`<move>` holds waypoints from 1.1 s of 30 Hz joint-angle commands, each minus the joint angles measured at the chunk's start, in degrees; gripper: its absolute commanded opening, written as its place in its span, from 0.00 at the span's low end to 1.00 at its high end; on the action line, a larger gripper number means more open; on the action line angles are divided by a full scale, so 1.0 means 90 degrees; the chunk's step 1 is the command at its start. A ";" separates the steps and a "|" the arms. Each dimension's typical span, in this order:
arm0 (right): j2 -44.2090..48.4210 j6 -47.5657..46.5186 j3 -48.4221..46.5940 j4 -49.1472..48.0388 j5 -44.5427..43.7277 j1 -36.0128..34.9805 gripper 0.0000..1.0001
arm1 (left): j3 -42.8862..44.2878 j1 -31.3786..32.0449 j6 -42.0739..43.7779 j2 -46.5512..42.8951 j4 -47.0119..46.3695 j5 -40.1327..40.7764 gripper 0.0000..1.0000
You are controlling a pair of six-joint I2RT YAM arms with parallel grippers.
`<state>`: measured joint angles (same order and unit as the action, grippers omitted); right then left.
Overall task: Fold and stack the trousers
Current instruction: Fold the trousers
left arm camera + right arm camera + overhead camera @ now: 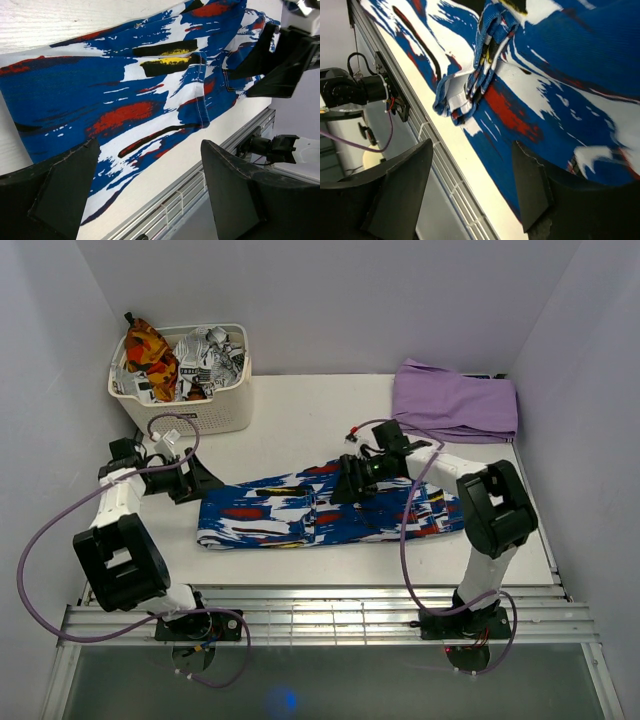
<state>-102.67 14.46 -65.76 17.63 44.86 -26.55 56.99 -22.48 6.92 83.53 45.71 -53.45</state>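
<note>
The trousers (320, 512), bright blue with white, red, black and yellow streaks, lie flat in a long folded strip across the middle of the table. My left gripper (200, 482) hovers at their left end, open, with nothing between its fingers (55, 195); the cloth (125, 90) spreads out ahead of it. My right gripper (347, 483) is over the strip's middle, open and empty too. In the right wrist view the trousers (560, 75) show a bunched hem edge (465, 95), and one fingertip (535, 185) hangs over the blue cloth.
A white basket (215, 415) holding orange-red and black-and-white clothes stands at the back left. A lilac garment (455, 400) lies at the back right. A metal rail (320, 610) runs along the table's near edge. Walls close in left, right and behind.
</note>
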 commanded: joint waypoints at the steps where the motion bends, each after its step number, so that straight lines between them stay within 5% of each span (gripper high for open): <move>1: -0.0222 0.1312 -0.0330 -0.0737 -0.0208 -0.0526 0.71 | -0.0063 -0.0080 0.0110 -0.0501 0.0087 -0.0340 0.93; 6: -0.0603 0.2025 -0.0378 -0.1216 -0.0863 -0.1014 0.71 | -0.0209 -0.0100 0.0091 -0.0784 0.0058 -0.0262 0.93; 22: -0.1658 0.1997 -0.1180 -0.0728 -0.1694 -0.1377 0.67 | -0.0268 -0.0100 0.0061 -0.0921 -0.0059 -0.0155 0.94; 27: -0.1736 0.1978 -0.1346 -0.0787 -0.1479 -0.1435 0.49 | -0.0258 -0.0110 0.0081 -0.0853 -0.0079 -0.0116 0.94; 31: -0.1562 0.1851 -0.1405 -0.0690 -0.1546 -0.1435 0.14 | -0.0258 -0.0110 0.0081 -0.0843 -0.0079 -0.0096 0.94; 33: -0.1444 0.1744 -0.1424 -0.0592 -0.1654 -0.1435 0.08 | -0.0287 -0.0110 0.0081 -0.0843 -0.0108 -0.0077 0.94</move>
<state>-118.04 31.75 -75.92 10.83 31.42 -39.13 54.72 -23.16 7.03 77.36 45.82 -53.17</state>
